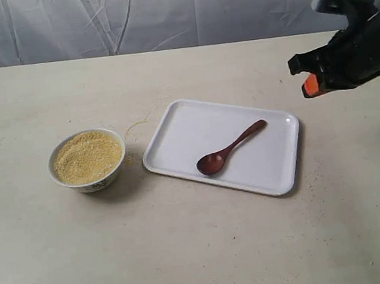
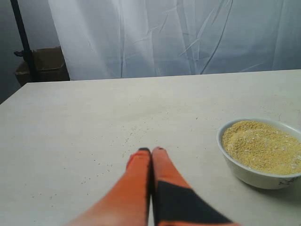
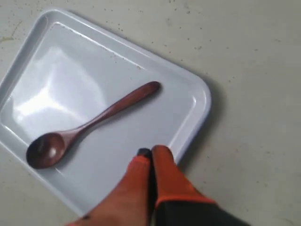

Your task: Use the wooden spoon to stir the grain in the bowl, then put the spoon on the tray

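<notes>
The dark reddish-brown wooden spoon (image 1: 229, 149) lies flat on the white tray (image 1: 174, 126), its round end toward the tray's front edge; nothing holds it. In the right wrist view the wooden spoon (image 3: 89, 125) rests on the tray (image 3: 193, 117). The white bowl (image 1: 91, 183) of yellow-tan grain (image 1: 86, 157) stands left of the tray. My right gripper (image 1: 310, 86) hangs shut and empty above the table, right of the tray; its orange fingertips (image 3: 162, 157) press together. My left gripper (image 2: 151, 151) is shut and empty over bare table beside the bowl (image 2: 249, 172) of grain (image 2: 261, 145).
A thin trail of spilled grain (image 1: 136, 126) lies on the table between bowl and tray. A white curtain (image 1: 160, 10) hangs behind the table. In the left wrist view a dark stand (image 2: 23, 42) and a cardboard box (image 2: 42, 66) sit past the table's far corner.
</notes>
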You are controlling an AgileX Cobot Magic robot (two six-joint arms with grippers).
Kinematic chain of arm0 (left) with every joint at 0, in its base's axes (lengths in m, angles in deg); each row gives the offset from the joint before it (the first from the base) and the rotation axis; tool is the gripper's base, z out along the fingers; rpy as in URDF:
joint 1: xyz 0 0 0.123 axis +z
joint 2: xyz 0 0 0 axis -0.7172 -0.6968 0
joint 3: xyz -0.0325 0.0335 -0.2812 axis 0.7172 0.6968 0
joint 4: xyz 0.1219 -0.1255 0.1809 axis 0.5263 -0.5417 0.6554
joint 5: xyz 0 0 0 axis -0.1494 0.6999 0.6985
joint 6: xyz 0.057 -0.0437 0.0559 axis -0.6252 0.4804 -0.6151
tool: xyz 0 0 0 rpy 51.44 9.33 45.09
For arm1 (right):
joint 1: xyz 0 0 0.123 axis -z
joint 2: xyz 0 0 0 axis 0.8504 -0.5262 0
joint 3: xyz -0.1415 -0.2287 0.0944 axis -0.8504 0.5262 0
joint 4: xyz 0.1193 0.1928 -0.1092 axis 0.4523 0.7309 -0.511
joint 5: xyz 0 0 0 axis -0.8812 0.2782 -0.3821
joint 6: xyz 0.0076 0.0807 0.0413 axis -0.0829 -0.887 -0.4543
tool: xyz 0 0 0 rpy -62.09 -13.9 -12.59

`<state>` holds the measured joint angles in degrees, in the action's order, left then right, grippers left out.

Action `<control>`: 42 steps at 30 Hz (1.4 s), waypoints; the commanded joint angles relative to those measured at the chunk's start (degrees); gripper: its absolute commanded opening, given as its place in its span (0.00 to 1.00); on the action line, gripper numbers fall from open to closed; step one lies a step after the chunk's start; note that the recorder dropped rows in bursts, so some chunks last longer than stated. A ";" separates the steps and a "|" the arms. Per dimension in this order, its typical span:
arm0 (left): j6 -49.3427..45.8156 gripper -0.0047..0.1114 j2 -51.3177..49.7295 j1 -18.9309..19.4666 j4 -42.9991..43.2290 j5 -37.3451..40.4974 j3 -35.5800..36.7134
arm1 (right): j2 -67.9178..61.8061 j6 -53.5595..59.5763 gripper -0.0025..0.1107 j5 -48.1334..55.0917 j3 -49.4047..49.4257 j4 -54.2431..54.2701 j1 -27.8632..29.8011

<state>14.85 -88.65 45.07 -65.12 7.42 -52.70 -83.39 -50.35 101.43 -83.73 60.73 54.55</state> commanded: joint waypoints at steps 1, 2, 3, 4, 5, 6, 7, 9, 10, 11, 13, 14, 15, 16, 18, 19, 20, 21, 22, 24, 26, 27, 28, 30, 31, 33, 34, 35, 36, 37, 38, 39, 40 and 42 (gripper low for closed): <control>0.02 0.04 0.30 0.08 0.01 -0.75 0.29 | 4.83 -12.13 0.02 2.89 -0.20 -15.16 0.23; 0.02 0.04 0.30 0.08 0.01 -0.75 0.29 | 5.89 -15.24 0.02 3.36 -0.20 -18.23 0.23; 0.02 0.04 0.30 0.08 0.01 -0.75 0.29 | 7.00 -17.60 0.02 3.63 -0.20 -20.19 0.23; 0.02 0.04 0.30 0.08 0.01 -0.75 0.29 | 8.10 -20.57 0.02 3.93 -0.08 -21.75 0.23; 0.02 0.04 0.30 0.08 0.01 -0.75 0.29 | 9.26 -22.82 0.02 4.83 -0.08 -22.56 0.34; 0.02 0.04 0.30 0.08 0.01 -0.75 0.29 | 10.25 -23.89 0.02 5.22 -0.08 -23.31 0.34; 0.02 0.04 0.30 0.08 0.01 -0.75 0.29 | 11.64 -24.40 0.02 5.46 0.15 -23.69 0.34; 0.02 0.04 0.30 0.08 0.01 -0.75 0.29 | 14.34 -24.44 0.02 5.77 0.60 -23.81 0.34; 0.02 0.04 0.30 0.08 0.01 -0.75 0.29 | 15.97 -24.55 0.02 6.04 1.02 -23.81 0.34; 0.02 0.04 0.30 0.08 0.01 -0.75 0.29 | 17.77 -24.55 0.02 6.04 1.53 -23.81 0.34; 0.02 0.04 0.30 0.08 0.01 -0.75 0.29 | 21.27 -24.55 0.02 5.92 2.62 -24.05 0.34; 0.02 0.04 0.30 0.08 0.01 -0.75 0.29 | 23.32 -24.55 0.02 5.64 3.47 -24.38 0.34; 0.02 0.04 0.30 0.08 0.01 -0.75 0.29 | 25.50 -24.55 0.02 5.35 4.42 -25.08 0.34; 0.02 0.04 0.30 0.08 0.01 -0.75 0.29 | 27.73 -24.55 0.02 4.93 5.21 -25.61 0.34; 0.02 0.04 0.30 0.08 0.01 -0.75 0.29 | 32.43 -24.71 0.02 3.43 7.49 -26.54 0.34; 0.02 0.04 0.30 0.08 0.01 -0.75 0.29 | 34.39 -25.07 0.02 2.55 8.55 -26.81 0.34; 0.02 0.04 0.30 0.08 0.01 -0.75 0.29 | 36.98 -25.44 0.02 1.39 9.92 -26.96 0.34; 0.02 0.04 0.30 0.08 0.01 -0.75 0.29 | 39.57 -25.43 0.02 0.18 11.36 -27.07 0.34; 0.02 0.04 0.30 0.08 0.01 -0.75 0.29 | 41.64 -25.43 0.02 -0.85 12.80 -27.06 0.34; 0.02 0.04 0.30 0.08 0.01 -0.75 0.29 | 46.62 -25.43 0.02 -3.60 15.77 -27.34 0.34; 0.02 0.04 0.30 0.08 0.01 -0.75 0.29 | 51.41 -25.43 0.02 -5.11 17.90 -28.23 0.34; 0.02 0.04 0.30 0.08 0.01 -0.75 0.29 | 53.92 -25.43 0.02 -5.32 18.93 -28.84 0.34; 0.02 0.04 0.30 0.08 0.01 -0.75 0.29 | 55.95 -25.43 0.02 -5.43 19.69 -29.30 0.34; 0.02 0.04 0.30 0.08 0.01 -0.75 0.29 | 60.72 -25.43 0.02 -5.98 21.46 -30.18 0.34; 0.02 0.04 0.30 0.08 0.01 -0.75 0.29 | 62.57 -25.43 0.02 -6.34 22.34 -30.18 0.34; 0.02 0.04 0.30 0.08 0.01 -0.75 0.29 | 66.87 -25.43 0.02 -8.25 24.46 -30.18 0.34; 0.02 0.04 0.30 0.08 0.01 -0.75 0.29 | 68.80 -25.43 0.02 -9.59 25.48 -30.18 0.34; 0.02 0.04 0.30 0.08 0.01 -0.75 0.29 | 70.61 -25.43 0.02 -11.25 26.89 -30.18 0.34; 0.02 0.04 0.30 0.08 0.01 -0.75 0.29 | 72.20 -25.43 0.02 -13.33 28.47 -30.18 0.34; 0.02 0.04 0.30 0.08 0.01 -0.75 0.29 | 73.32 -25.43 0.02 -15.19 29.78 -30.18 0.34; 0.02 0.04 0.30 0.08 0.01 -0.75 0.29 | 74.46 -25.43 0.02 -17.20 31.34 -30.18 0.34; 0.02 0.04 0.30 0.08 0.01 -0.75 0.29 | 75.44 -25.43 0.02 -18.38 32.56 -30.05 0.34; 0.02 0.04 0.30 0.08 0.01 -0.75 0.29 | 76.17 -25.43 0.02 -18.60 33.46 -29.96 0.34; 0.02 0.04 0.30 0.08 0.01 -0.75 0.29 | 77.00 -25.43 0.02 -18.00 34.51 -29.79 0.34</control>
<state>14.85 -88.65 45.07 -65.12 7.42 -52.70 -7.85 -75.68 84.92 -51.02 31.38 54.55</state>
